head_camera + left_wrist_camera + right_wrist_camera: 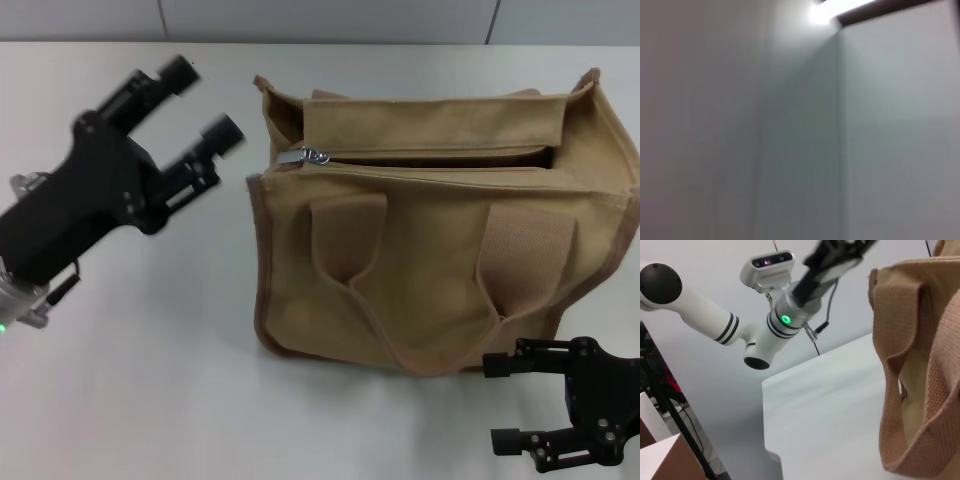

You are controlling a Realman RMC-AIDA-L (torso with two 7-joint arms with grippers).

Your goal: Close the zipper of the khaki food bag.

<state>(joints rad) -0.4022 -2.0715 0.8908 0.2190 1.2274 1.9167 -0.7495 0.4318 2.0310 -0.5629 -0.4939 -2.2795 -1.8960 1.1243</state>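
The khaki food bag [430,250] stands upright on the white table, one wide handle hanging down its near side. Its zipper [430,158] runs along the top and gapes open, with the silver pull tab [303,156] at the bag's left end. My left gripper [205,100] is open and empty, raised to the left of the bag and pointing toward the pull tab end. My right gripper [505,400] is open and empty, low at the bag's near right corner. The bag's side and a handle also show in the right wrist view [920,365].
The white table [150,380] spreads left and in front of the bag. A pale wall [330,18] runs behind it. The right wrist view shows the table's edge [771,385] and my left arm [780,320] above it. The left wrist view shows only blank wall and a bright light.
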